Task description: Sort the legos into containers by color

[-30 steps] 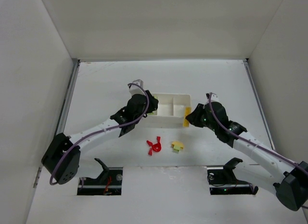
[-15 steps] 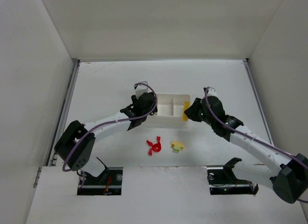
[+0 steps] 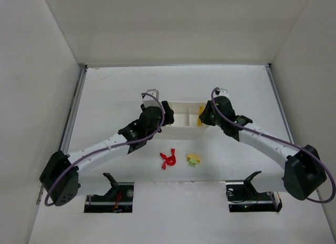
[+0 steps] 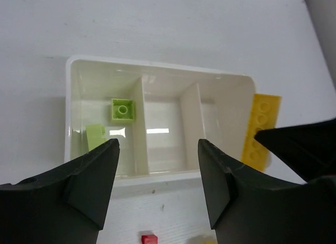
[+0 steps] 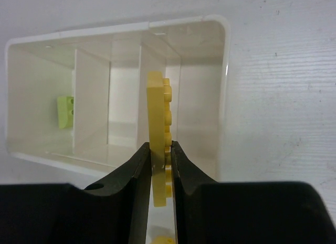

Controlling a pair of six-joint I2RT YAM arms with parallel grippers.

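The white tray [image 3: 181, 103] has three compartments side by side. Two light green legos [image 4: 122, 109] [image 4: 95, 136] lie in its left compartment [image 4: 105, 123]. One of them also shows in the right wrist view as a green lego [image 5: 65, 110]. My left gripper [image 4: 157, 149] hangs open and empty above the tray's near wall. My right gripper [image 5: 160, 149] is shut on a flat yellow lego [image 5: 159, 123], held on edge over the tray's right end [image 4: 259, 129]. On the table in front of the tray, red legos [image 3: 168, 159] lie beside a yellow and green cluster [image 3: 193, 159].
The tray's middle compartment [image 4: 163, 131] shows nothing inside. A small red lego [image 4: 148, 239] lies on the table just below my left fingers. White walls enclose the table on three sides, and two black stands sit at the near edge.
My left gripper has opened and the green lego now lies in the left compartment. My right gripper carried the yellow lego from beside the tray up over its right end.
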